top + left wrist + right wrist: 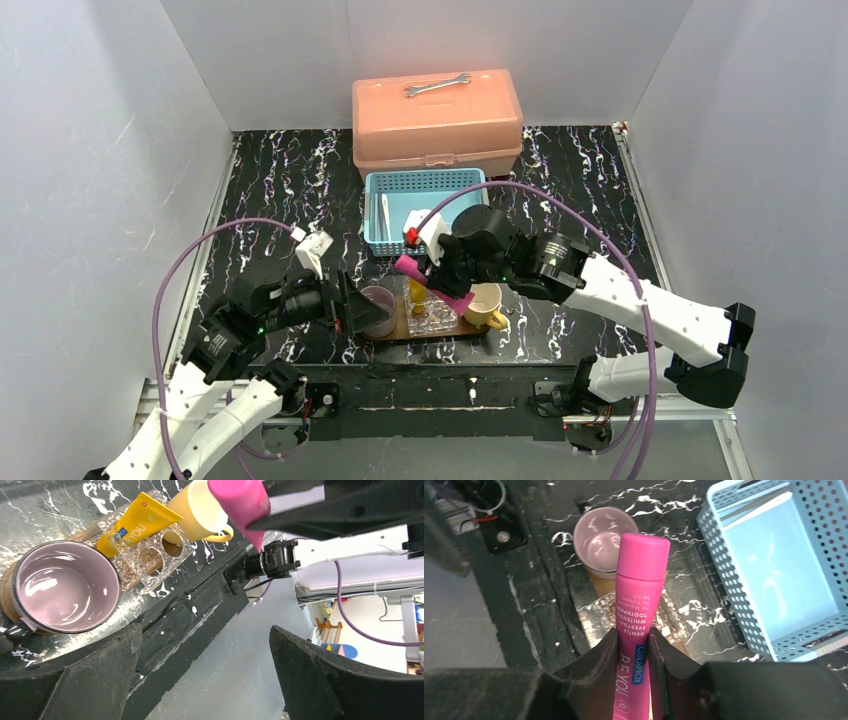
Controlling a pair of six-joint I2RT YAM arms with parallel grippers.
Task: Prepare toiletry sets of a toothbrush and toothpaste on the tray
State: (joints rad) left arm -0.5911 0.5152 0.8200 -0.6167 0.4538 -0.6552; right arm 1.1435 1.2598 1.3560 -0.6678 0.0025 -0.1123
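Note:
My right gripper is shut on the magenta-pink toothpaste and holds it in the air, cap pointing away from the gripper. From above, that tube hangs tilted over the dark-brown tray. The yellow toothpaste stands in a clear glass holder on the tray; the left wrist view shows it leaning there. A slim pale toothbrush lies in the light-blue basket. My left gripper is open and empty beside the lilac cup.
A yellow cup stands at the tray's right end, the lilac cup at its left end. Behind the basket sits an orange toolbox with a steel wrench on its lid. White walls enclose the table.

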